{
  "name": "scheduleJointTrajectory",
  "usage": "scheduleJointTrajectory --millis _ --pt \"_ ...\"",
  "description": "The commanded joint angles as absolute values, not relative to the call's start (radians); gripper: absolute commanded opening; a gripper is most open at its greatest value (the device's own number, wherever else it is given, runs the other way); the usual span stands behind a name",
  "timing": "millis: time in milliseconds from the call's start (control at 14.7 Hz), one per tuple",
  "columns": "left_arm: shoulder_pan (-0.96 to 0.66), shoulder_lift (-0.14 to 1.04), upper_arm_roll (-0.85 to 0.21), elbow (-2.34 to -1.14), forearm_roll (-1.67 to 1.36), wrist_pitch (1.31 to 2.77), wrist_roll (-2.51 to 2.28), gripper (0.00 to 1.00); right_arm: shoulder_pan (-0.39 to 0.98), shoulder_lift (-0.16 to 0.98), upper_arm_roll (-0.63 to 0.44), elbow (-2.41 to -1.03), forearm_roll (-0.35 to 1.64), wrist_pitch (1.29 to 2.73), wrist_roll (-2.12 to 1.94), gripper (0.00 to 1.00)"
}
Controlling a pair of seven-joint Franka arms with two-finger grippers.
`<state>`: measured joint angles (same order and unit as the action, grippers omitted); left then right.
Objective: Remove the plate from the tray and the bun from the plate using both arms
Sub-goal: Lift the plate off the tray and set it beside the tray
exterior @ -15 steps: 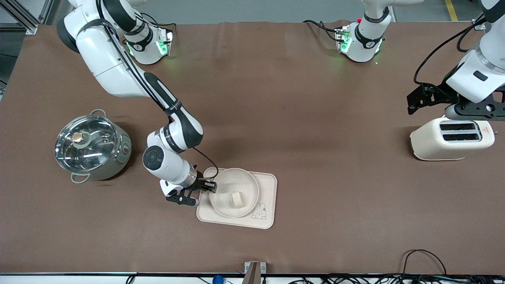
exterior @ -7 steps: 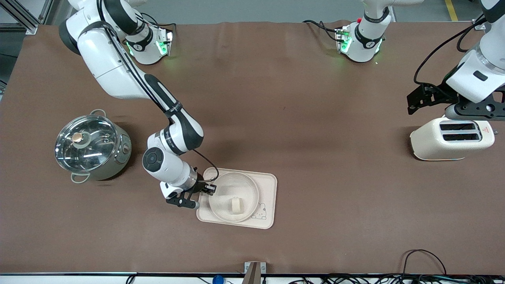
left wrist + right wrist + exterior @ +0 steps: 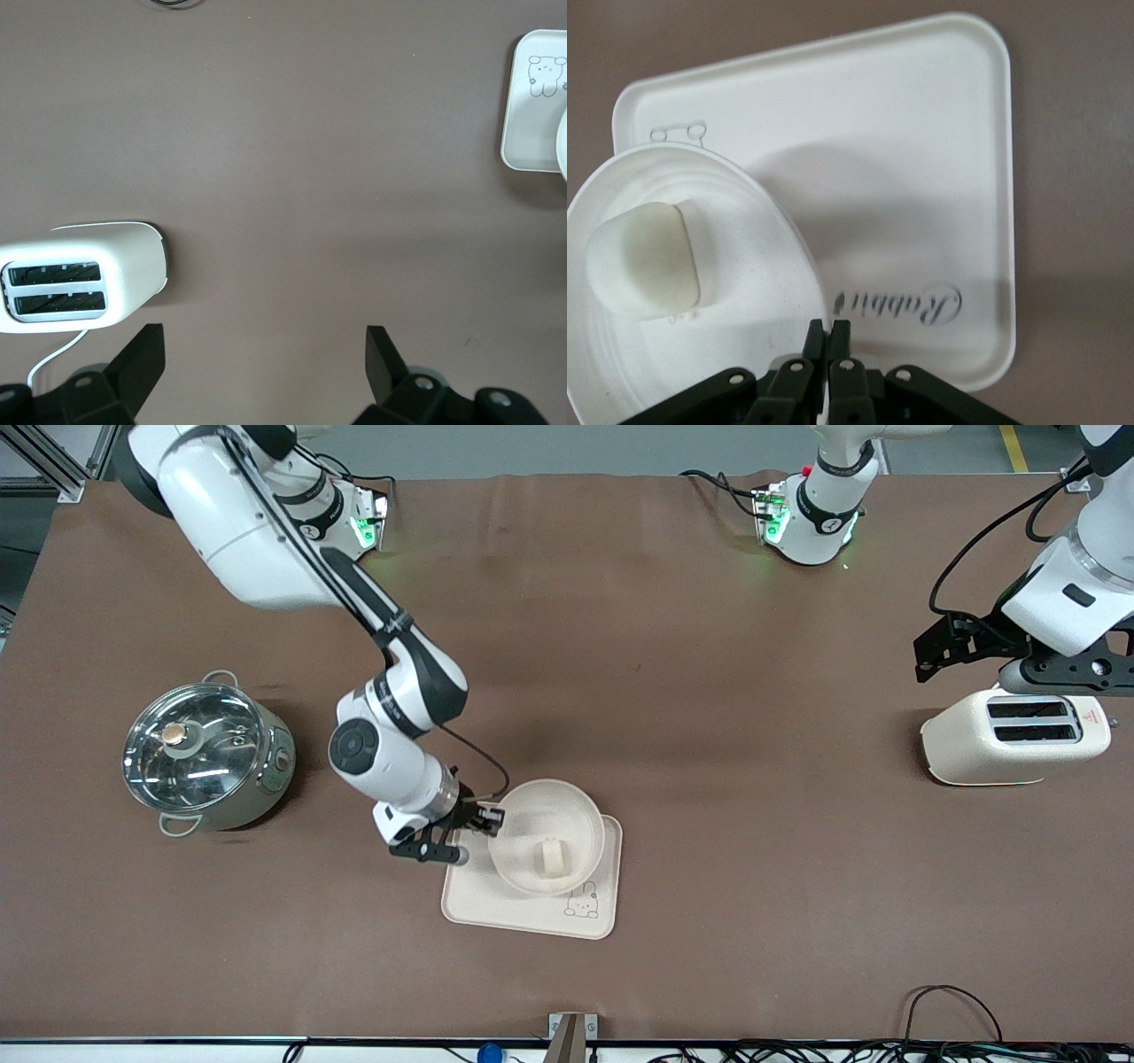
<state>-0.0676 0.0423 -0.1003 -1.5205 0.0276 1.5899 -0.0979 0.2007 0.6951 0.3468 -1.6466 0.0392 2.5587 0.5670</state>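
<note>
The right gripper [image 3: 483,822] pinches the plate's [image 3: 567,815] rim and holds it up over the tray [image 3: 469,895], bun [image 3: 554,858] inside, to carry it off. The left gripper [image 3: 261,354] waits wide apart above the toaster [image 3: 1014,737].

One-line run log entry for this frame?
right gripper: shut on round cream speckled plate rim, lifted over rabbit tray | pale bun: in plate | left gripper: open, waiting above toaster

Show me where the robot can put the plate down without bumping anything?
The wide brown stretch of table between the tray and the toaster is bare. So is the strip between the tray and the camera. It is crowded by the pot, where the right gripper holds the plate with the bun.
</note>
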Motion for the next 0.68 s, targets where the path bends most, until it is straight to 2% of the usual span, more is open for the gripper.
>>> scheduleJointTrajectory --millis 0,272,611 --pt "-0.071 0.046 -0.106 -1.508 0.046 1.533 -0.110 1.00 0.172 0.526 0.391 -2.002 0.034 2.750 0.595 0.00" --pt "-0.074 0.028 -0.129 -1.548 0.043 1.482 -0.162 1.00 0.172 0.523 0.449 -2.193 0.034 2.988 0.632 0.00" --pt "-0.075 0.017 -0.215 -1.605 -0.084 1.518 -0.322 1.00 0.173 0.506 0.488 -2.247 0.034 2.999 0.698 0.01"
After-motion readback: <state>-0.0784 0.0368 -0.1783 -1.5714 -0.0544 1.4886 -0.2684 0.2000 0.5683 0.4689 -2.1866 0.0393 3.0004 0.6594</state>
